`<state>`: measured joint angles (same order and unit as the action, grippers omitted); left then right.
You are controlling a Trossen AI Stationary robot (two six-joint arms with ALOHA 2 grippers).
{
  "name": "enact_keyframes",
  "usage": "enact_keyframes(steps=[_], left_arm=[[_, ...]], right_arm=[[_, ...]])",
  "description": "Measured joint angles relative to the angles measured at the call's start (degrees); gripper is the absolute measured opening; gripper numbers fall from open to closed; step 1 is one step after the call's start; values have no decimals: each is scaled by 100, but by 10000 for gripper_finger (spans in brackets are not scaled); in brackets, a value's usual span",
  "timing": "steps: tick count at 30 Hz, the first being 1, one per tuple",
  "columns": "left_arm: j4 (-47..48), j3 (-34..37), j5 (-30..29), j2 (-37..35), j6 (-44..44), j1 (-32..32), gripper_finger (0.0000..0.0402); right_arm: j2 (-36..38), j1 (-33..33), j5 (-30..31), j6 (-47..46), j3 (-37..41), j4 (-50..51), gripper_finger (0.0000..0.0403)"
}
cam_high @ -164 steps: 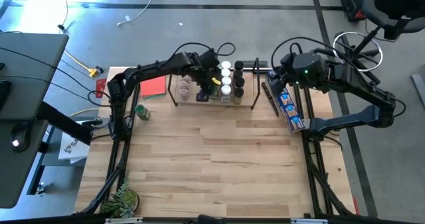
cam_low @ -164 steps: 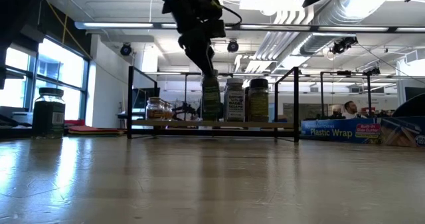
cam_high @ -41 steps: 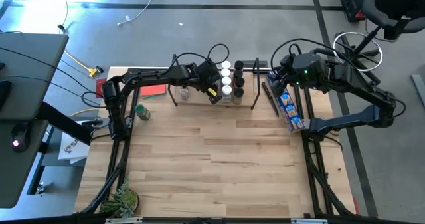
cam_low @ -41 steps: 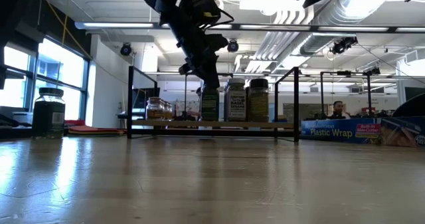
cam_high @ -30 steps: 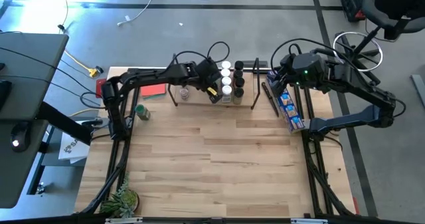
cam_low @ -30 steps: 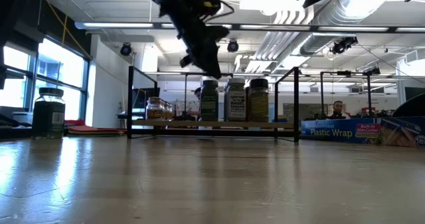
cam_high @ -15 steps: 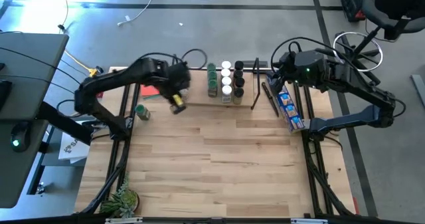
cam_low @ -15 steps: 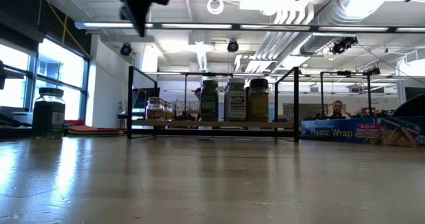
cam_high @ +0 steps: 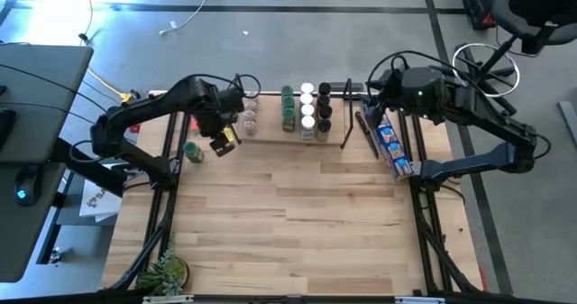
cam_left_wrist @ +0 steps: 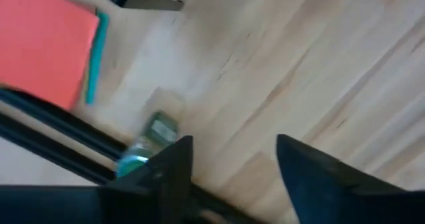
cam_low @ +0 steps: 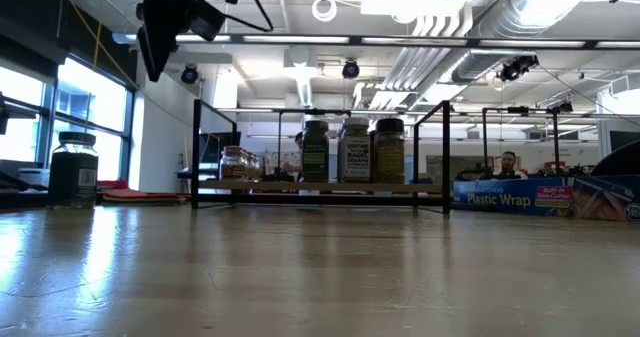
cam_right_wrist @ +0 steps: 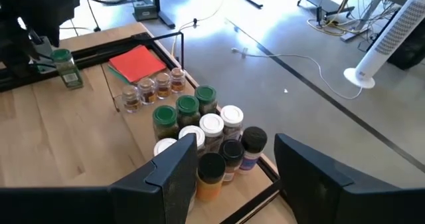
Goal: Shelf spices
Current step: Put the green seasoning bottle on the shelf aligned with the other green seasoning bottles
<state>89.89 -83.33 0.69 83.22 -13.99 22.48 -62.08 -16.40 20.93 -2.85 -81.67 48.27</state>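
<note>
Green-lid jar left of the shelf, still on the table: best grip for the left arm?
Grip the green-lid jar across its lid and neck, coming straight down. It stands upright and alone, clear of the shelf, so the open left gripper beside it should fit around it.

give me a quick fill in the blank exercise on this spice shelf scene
1. The loose jar on the table, off the shelf, has a ___ lid.
2. The card beside the shelf is ___.
3. The left gripper is over the bare table with its fingers ___.
4. The box seen in the low view reads Plastic ___.

Missing words: green; red; open; Wrap
</note>
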Motion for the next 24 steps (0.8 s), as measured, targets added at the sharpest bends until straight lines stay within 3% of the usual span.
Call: enact_keyframes(steps=[5, 11, 24], left_arm=[[1, 209, -346, 9, 1389, 28, 257], [5, 669, -846, -9, 2170, 47, 271], [7, 2143, -902, -256, 2217, 506, 271]], right_arm=[[0, 0, -67, -66, 0, 2, 197], [0, 0, -212, -202, 0, 13, 197], [0, 0, -249, -376, 0, 13, 197]])
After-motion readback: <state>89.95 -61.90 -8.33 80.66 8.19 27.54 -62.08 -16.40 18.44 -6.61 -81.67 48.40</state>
